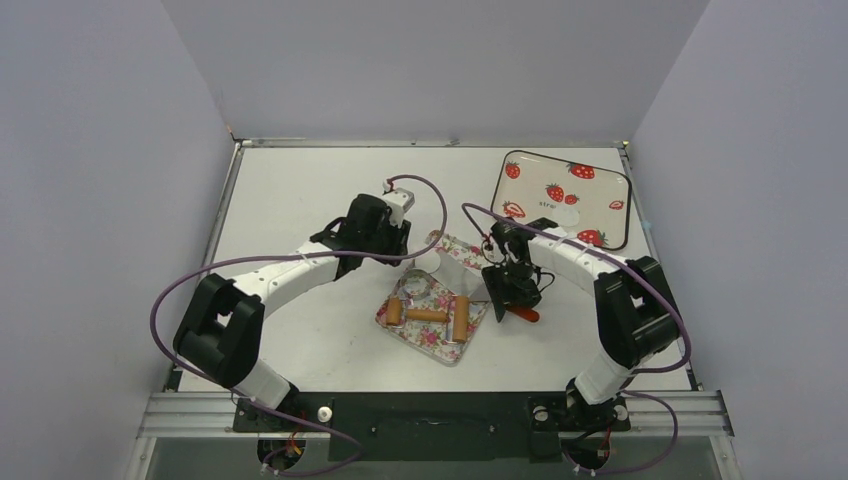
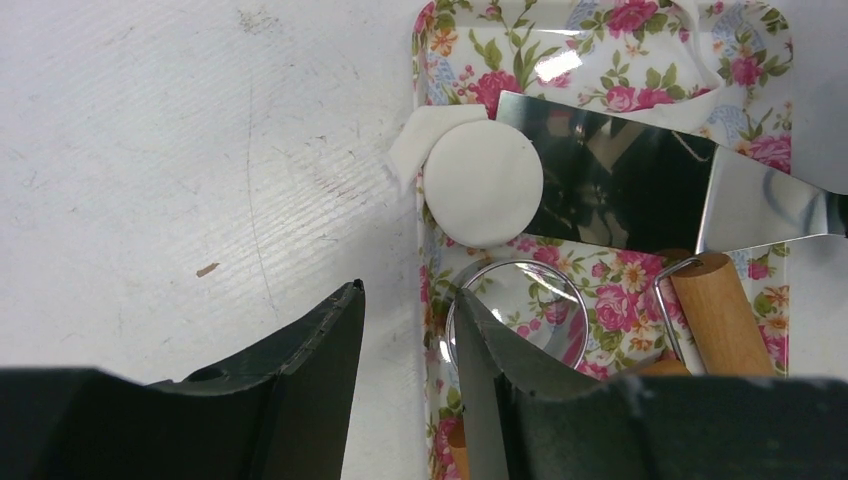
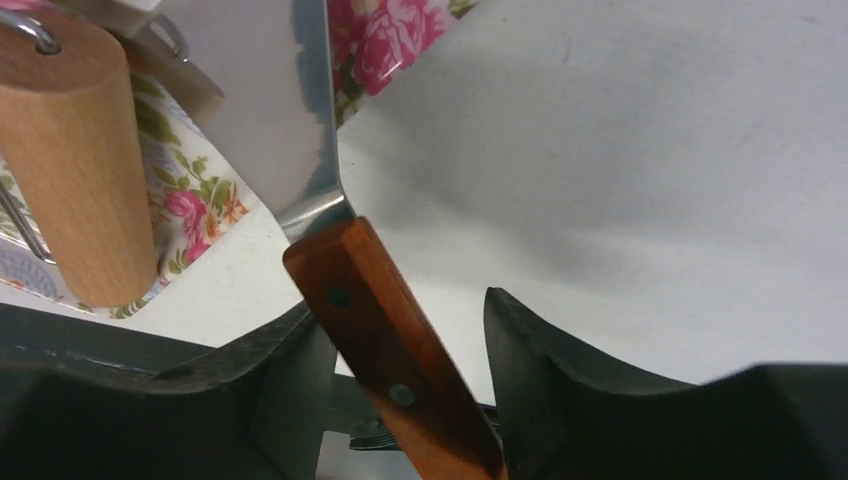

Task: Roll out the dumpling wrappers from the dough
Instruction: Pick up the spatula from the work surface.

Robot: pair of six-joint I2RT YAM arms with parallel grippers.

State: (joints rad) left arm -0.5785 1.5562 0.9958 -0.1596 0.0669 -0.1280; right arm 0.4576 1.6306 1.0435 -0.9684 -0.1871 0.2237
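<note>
1. Table point(image 1: 300, 180): pale and scuffed, filling the middle of the top view.
2. Strawberry tray point(image 1: 600, 205): upper right of the top view, well apart from the other pieces.
3. Floral tray point(image 1: 435, 340): centre of the top view, set at an angle between the two grippers.
4. Left gripper point(image 2: 410, 290): bottom of the left wrist view. Its fingers are parted with nothing between them, and they straddle the floral tray's left rim. One finger covers part of the ring.
5. Right gripper point(image 3: 400, 300): bottom of the right wrist view. The jaws are spread around the spatula handle point(image 3: 390, 340). The handle is wedged slantwise between the two fingers, touching both.
6. Wooden roller point(image 1: 428, 315): lying on the floral tray, toward its lower end.
7. Spatula blade point(image 2: 620, 180): shiny and flat on the floral tray, centre right of the left wrist view.
8. Metal ring point(image 2: 520, 264): on the floral tray, just below the blade.
9. Dumpling wrapper point(image 2: 483, 185): one white disc, upper centre of the left wrist view. It sits on the tray's left rim and touches the blade's edge.
10. Dough point(image 2: 415, 140): a thin white scrap showing from under the disc and lapping onto the table.
</note>
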